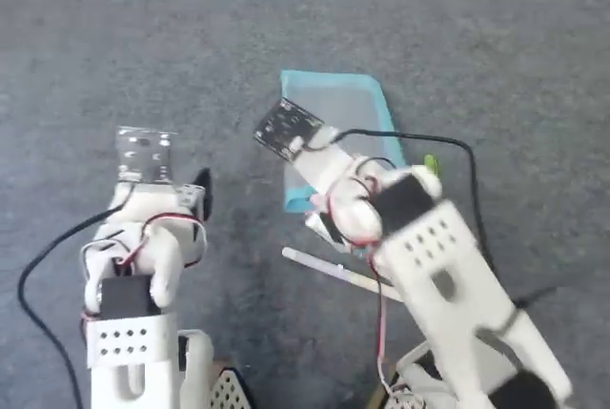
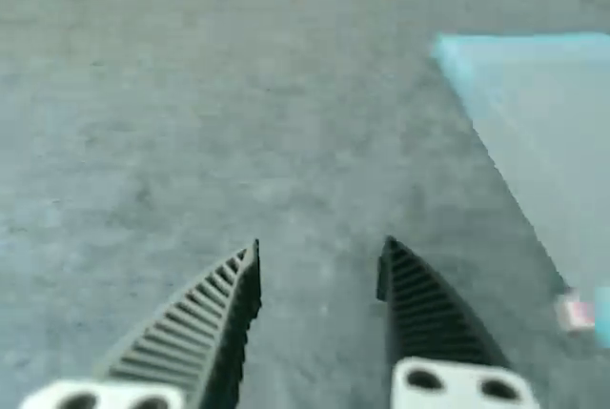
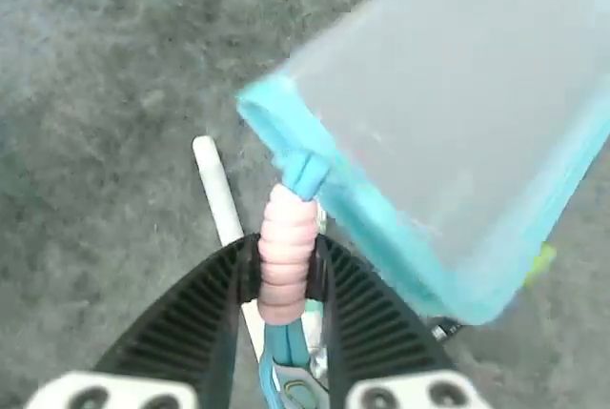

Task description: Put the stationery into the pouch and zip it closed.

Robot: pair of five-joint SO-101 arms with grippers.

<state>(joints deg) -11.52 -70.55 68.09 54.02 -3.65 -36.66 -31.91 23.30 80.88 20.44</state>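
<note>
Nearest to us in the high view is the right arm (image 1: pixel 448 285), a white shell at 5 o'clock that leans toward 11 o'clock over the near end of the pouch (image 1: pixel 338 109). Its wrist view gives us the right claw (image 3: pixel 284 243) pinching a pink ribbed pull (image 3: pixel 286 261) between two black toothed jaws. The pull hangs from a turquoise loop at one corner of the pouch.

We see the pouch as a translucent sleeve with turquoise edging, lying on the grey mat (image 1: pixel 114 56) between 12 and 1 o'clock of the table's middle. We cannot tell whether its zip stands open or shut.

A white pen (image 1: pixel 334 266) lies on the mat outside the pouch, at 6 o'clock of it, running from 10 toward 4 o'clock until it slips under the right arm. In the right wrist view it passes just beside the claw. A small green thing (image 1: pixel 431 163) peeks out at the pouch's 4 o'clock edge; we cannot make out what it is. A black cable (image 1: pixel 419 139) arcs from the right wrist across that side.

The left arm (image 1: pixel 133 266) sits at 8 o'clock. The left claw (image 2: pixel 319 256) is spread, with only mat between its fingers, and the pouch lies well apart at its 2 o'clock.
</note>
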